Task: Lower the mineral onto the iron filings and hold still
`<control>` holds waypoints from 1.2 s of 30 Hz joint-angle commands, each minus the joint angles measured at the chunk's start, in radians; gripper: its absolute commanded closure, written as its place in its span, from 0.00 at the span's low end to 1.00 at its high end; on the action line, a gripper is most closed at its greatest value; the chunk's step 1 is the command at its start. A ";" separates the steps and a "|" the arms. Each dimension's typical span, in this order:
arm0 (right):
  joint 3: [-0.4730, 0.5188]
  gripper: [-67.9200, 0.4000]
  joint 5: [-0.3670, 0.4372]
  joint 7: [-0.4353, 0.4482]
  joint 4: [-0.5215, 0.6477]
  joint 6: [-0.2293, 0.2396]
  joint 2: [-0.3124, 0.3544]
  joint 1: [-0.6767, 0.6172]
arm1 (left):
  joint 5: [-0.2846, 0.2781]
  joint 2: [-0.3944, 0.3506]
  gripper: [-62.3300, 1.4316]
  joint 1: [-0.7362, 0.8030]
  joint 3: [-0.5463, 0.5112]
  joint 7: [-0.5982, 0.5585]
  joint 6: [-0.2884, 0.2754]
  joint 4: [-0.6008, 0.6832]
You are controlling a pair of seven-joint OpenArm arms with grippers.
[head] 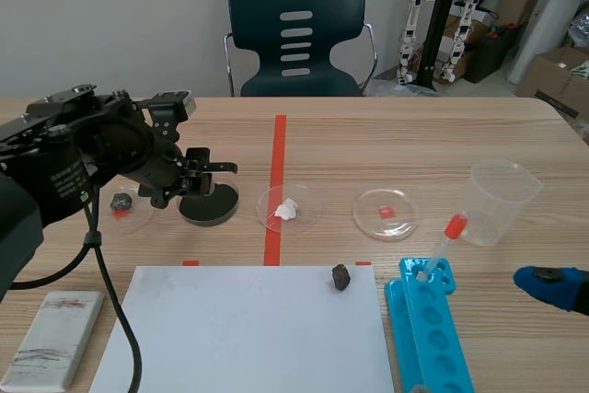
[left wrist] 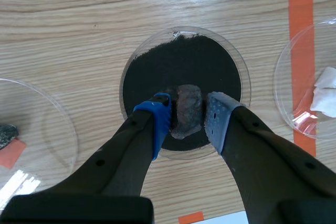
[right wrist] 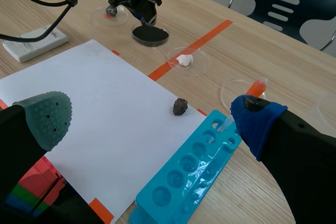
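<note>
L grip point(left wrist: 188, 113): my pads clamped on brownish mineral point(left wrist: 187, 103) | mineral low over iron filings point(left wrist: 178, 61) in clear dish point(left wrist: 184, 29), contact unclear | R grip point(right wrist: 153, 118): wide apart, holding nothing, above blue rack point(right wrist: 184, 177) by white sheet point(right wrist: 105, 93)

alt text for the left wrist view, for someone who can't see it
The left arm's jaws are shut on a brownish stone, held over a round clear dish of black iron filings on a wooden table. Beside it, two more dishes hold a dark stone and a white lump.
</note>
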 commanded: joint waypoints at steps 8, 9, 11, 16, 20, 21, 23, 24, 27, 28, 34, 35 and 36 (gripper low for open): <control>0.003 0.06 0.011 0.015 0.009 0.001 0.000 -0.002 | 0.020 0.037 0.82 -0.093 0.003 -0.008 -0.003 -0.112; 0.003 0.06 0.011 0.015 0.009 0.001 0.000 -0.002 | 0.021 0.039 0.82 -0.098 0.006 -0.008 -0.003 -0.126; 0.003 0.06 0.011 0.015 0.009 0.001 0.000 -0.002 | 0.026 0.044 0.82 -0.109 0.007 -0.008 -0.010 -0.149; 0.003 0.06 0.011 0.015 0.009 0.001 0.000 -0.002 | 0.039 0.056 0.82 -0.117 0.007 -0.008 -0.018 -0.183; 0.003 0.06 0.011 0.015 0.009 0.001 0.000 -0.002 | 0.043 0.066 0.82 -0.117 0.007 -0.019 -0.028 -0.203; 0.003 0.06 0.011 0.015 0.009 0.001 0.000 -0.002 | 0.043 0.066 0.82 -0.116 0.007 -0.018 -0.028 -0.204; 0.003 0.06 0.011 0.015 0.009 0.001 0.000 -0.002 | 0.043 0.066 0.82 -0.114 0.007 -0.018 -0.028 -0.206; 0.003 0.06 0.011 0.015 0.009 0.001 0.000 -0.002 | 0.043 0.066 0.82 -0.114 0.007 -0.018 -0.028 -0.210; 0.003 0.06 0.011 0.015 0.009 0.001 0.000 -0.002 | 0.046 0.066 0.82 -0.114 0.007 -0.019 -0.028 -0.214; 0.003 0.06 0.011 0.015 0.009 0.001 0.000 -0.002 | 0.046 0.066 0.82 -0.114 0.007 -0.019 -0.028 -0.214; 0.003 0.06 0.011 0.015 0.009 0.001 0.000 -0.002 | 0.046 0.066 0.82 -0.114 0.007 -0.019 -0.028 -0.214; 0.003 0.06 0.011 0.015 0.009 0.001 0.000 -0.002 | 0.046 0.066 0.82 -0.114 0.007 -0.019 -0.028 -0.214; 0.003 0.06 0.011 0.015 0.009 0.001 0.000 -0.002 | 0.046 0.066 0.82 -0.114 0.007 -0.019 -0.028 -0.214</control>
